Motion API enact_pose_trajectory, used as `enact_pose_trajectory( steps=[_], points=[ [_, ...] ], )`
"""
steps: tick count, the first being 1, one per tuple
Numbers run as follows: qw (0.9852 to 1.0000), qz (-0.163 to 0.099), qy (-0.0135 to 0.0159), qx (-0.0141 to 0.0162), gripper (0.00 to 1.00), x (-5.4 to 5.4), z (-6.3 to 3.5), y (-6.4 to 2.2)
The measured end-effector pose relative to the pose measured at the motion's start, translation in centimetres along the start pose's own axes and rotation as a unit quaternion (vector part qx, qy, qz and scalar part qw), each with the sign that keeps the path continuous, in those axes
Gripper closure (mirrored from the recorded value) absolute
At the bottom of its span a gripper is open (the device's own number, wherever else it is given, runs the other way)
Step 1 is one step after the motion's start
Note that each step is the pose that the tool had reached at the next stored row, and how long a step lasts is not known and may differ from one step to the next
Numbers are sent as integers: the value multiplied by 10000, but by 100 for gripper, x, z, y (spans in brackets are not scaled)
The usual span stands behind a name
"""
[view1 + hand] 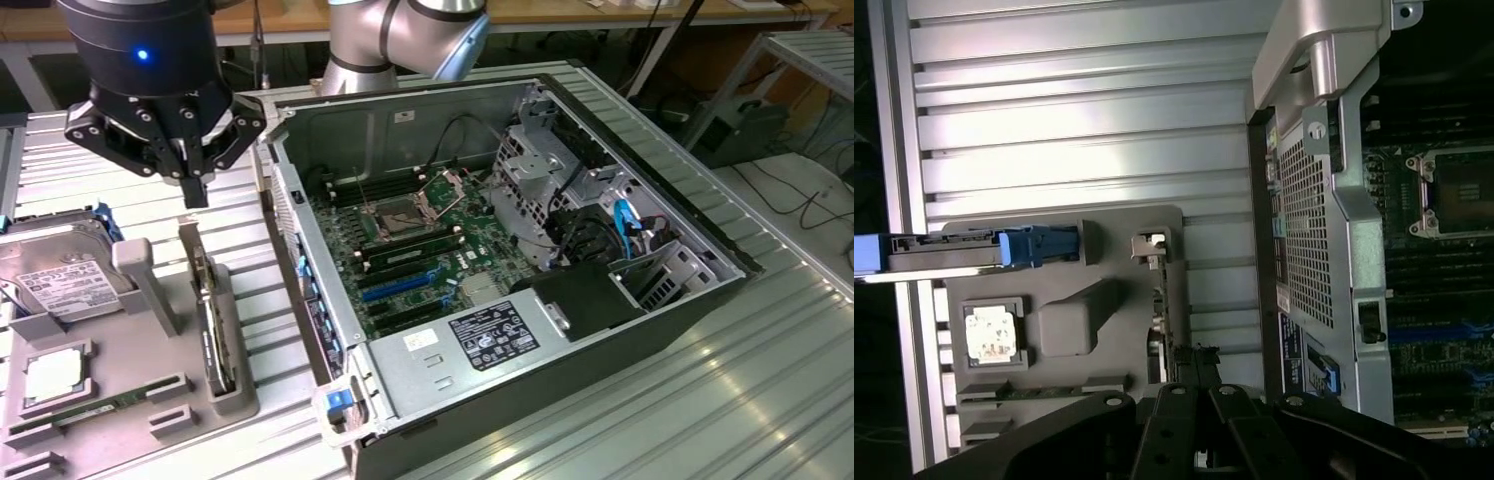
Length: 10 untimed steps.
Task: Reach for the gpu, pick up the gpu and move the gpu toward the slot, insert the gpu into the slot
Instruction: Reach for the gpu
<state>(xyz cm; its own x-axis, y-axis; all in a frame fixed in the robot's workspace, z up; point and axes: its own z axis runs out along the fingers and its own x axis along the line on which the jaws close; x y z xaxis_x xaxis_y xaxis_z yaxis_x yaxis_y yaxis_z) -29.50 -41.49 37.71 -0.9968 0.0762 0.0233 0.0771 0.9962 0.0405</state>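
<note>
The gripper is hanging over the ribbed metal table, above the far end of the gray holder and just outside the left wall of the open computer case, as the exterior view is showing it. Its two fingers are pointing straight down and are looking pressed together, with nothing between them. The gpu is standing on its long edge in a narrow groove along the holder's edge nearest the case, apart from the gripper and lower than the fingertips. In the wrist view the gripper is lining up with the thin top edge of the gpu, and the card is running parallel to the case wall. A strip of bare table is lying between the holder and the case, so the card is having free room on that side. On the holder's other side a hard drive with a white label is sitting in blue rails, well away from the card. Inside the case the green board is lying flat and open from above, and the blue slot is lying among several long slots near the left wall, with the cables and the drive cage staying toward the exterior view's right.
</note>
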Motion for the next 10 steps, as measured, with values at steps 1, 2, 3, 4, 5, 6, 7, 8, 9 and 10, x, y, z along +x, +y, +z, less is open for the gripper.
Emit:
enact_pose_trajectory(
  steps=[1, 2, 3, 4, 5, 6, 7, 8, 9, 10],
  points=[
    [10000, 0, 5, 1, 89, 11, 2, -4],
    [10000, 0, 8, 1, 89, 18, 3, -6],
    [10000, 0, 10, 1, 89, 25, 4, -8],
    [10000, 1, 13, 1, 89, 32, 6, -10],
    [10000, 1, 15, 1, 89, 40, 7, -12],
    [10000, 1, 18, 1, 89, 46, 8, -14],
    [10000, 1, 21, 2, 89, 53, 9, -16],
    [10000, 1, 23, 2, 89, 61, 10, -18],
    [10000, 1, 25, 2, 89, 68, 12, -21],
    [10000, 1, 27, 2, 89, 74, 13, -23]
  ],
)
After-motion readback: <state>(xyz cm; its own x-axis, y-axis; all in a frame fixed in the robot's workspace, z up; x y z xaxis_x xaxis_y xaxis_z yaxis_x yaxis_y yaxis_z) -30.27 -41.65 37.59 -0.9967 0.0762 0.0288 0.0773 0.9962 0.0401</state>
